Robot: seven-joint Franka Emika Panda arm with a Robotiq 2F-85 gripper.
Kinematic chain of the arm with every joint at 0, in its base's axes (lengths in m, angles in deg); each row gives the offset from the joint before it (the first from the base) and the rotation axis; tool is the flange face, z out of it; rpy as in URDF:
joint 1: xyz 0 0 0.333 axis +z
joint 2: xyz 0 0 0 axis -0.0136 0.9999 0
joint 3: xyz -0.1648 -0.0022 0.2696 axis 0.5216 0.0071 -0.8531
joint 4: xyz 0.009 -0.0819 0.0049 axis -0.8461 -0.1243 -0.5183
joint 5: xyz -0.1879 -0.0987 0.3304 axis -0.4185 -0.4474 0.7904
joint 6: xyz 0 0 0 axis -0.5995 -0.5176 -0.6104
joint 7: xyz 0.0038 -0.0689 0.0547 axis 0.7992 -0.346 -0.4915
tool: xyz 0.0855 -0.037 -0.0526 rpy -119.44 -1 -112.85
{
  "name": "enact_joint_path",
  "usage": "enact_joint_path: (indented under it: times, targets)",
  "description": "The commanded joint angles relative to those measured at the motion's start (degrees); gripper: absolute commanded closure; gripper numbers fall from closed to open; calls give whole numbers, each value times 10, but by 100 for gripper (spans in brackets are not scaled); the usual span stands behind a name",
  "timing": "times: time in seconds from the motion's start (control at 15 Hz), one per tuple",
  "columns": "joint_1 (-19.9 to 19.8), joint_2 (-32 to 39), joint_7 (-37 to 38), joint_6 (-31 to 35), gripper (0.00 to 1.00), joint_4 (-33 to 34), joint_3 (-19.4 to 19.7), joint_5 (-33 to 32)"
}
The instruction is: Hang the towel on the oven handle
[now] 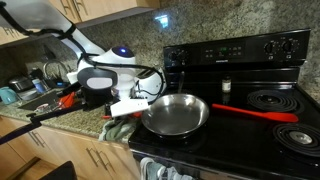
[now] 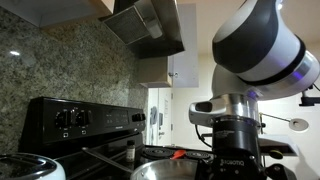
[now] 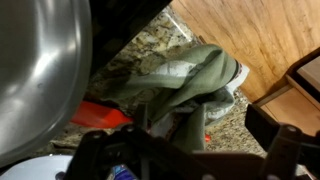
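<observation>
The towel (image 3: 190, 80) is a crumpled grey-green cloth on the granite counter, right beside the stove. It also shows in an exterior view (image 1: 117, 127) under the arm. My gripper (image 3: 185, 140) hangs just above it, jaws wide apart on either side of the cloth, open and holding nothing. The gripper shows in both exterior views (image 1: 126, 106) (image 2: 228, 160). The oven front (image 1: 165, 168) is at the bottom edge of the picture, and I cannot make out its handle.
A steel frying pan (image 1: 176, 114) sits on the black stove, next to the towel; it also fills the left of the wrist view (image 3: 40, 70). A sink (image 1: 35, 95) with dishes lies beyond the arm. Wooden cabinets (image 3: 250, 40) stand below the counter.
</observation>
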Motion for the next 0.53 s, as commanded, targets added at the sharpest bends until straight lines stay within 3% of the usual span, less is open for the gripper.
enact_joint_path:
  times: [0.0,0.47]
  targets:
    - [1,11,18,7,0,23,-17,-3]
    - [14,68,57,3,0,83,-41,-48]
